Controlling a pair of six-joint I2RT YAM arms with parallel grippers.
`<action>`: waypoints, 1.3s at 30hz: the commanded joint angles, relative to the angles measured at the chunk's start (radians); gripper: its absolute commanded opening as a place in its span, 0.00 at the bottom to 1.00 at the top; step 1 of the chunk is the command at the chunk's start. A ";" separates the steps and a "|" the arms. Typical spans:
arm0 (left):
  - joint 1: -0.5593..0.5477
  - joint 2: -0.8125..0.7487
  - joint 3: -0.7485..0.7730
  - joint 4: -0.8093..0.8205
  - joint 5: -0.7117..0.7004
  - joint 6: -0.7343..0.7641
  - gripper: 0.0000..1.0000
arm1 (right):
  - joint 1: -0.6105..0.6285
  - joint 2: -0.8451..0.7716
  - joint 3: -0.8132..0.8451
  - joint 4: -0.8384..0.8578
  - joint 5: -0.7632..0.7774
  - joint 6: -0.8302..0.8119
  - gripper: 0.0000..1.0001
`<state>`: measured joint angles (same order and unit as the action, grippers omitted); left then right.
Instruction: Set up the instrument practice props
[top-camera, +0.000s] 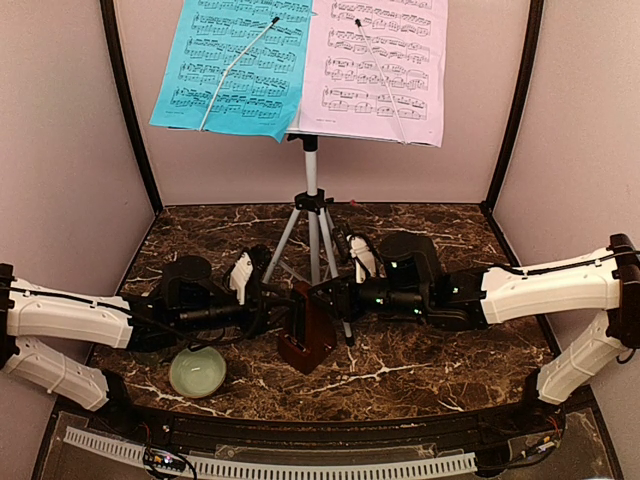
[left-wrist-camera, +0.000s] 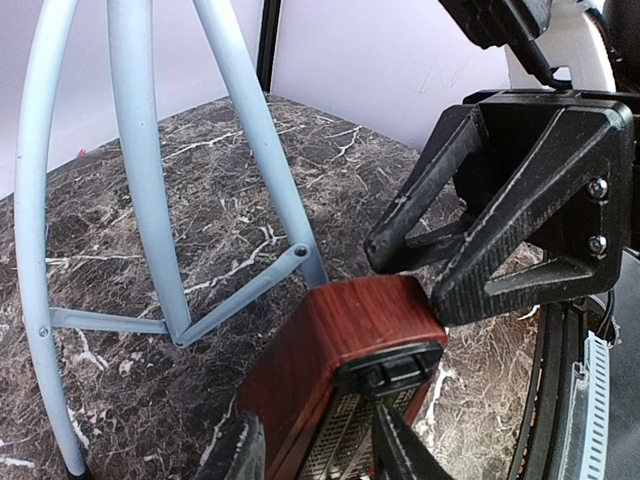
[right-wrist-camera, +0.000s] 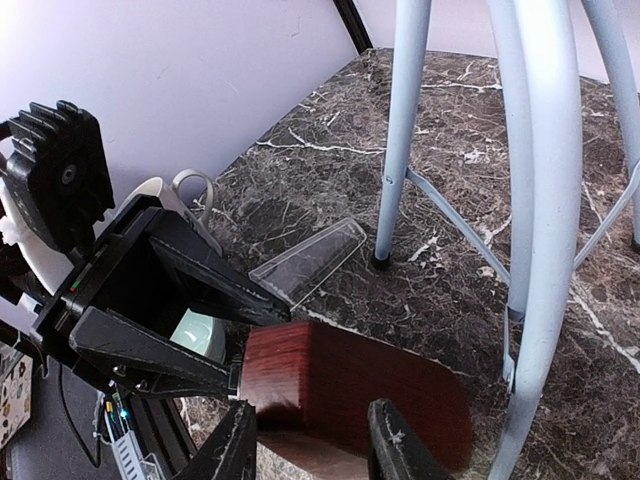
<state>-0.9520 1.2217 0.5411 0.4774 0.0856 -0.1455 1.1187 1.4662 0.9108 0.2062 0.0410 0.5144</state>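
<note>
While the left gripper (left-wrist-camera: 318, 452) clamps the metronome (top-camera: 305, 338) at lower centre of the top view, just below the music stand (top-camera: 311, 170), the right gripper (right-wrist-camera: 312, 445) clamps its top end from the other side. Judged step: placing the metronome. Next: release it.

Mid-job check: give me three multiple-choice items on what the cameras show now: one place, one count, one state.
1. Where is the green bowl? A front left of the table; B under the tripod; C front right.
2. How many pages sit on the music stand? A one; B two; C three.
3. The metronome is: A on the stand's desk; B alone, clear of both grippers; C between both grippers' fingers.
1 A, it lies beside the left arm; 2 B, one blue page and one pink page; 3 C, the left gripper and right gripper straddle it in the wrist views.
</note>
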 joint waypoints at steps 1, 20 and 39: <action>-0.004 0.009 0.029 0.007 -0.015 0.013 0.39 | 0.007 0.016 0.024 0.039 -0.007 0.001 0.38; -0.004 0.051 0.064 -0.015 0.011 0.027 0.39 | 0.013 0.025 0.027 0.033 -0.013 -0.005 0.32; -0.002 -0.135 -0.049 -0.057 -0.097 -0.010 0.55 | 0.013 0.006 0.033 0.019 0.013 -0.017 0.32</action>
<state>-0.9524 1.1519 0.5426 0.4461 0.0368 -0.1371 1.1244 1.4761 0.9180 0.2230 0.0391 0.5091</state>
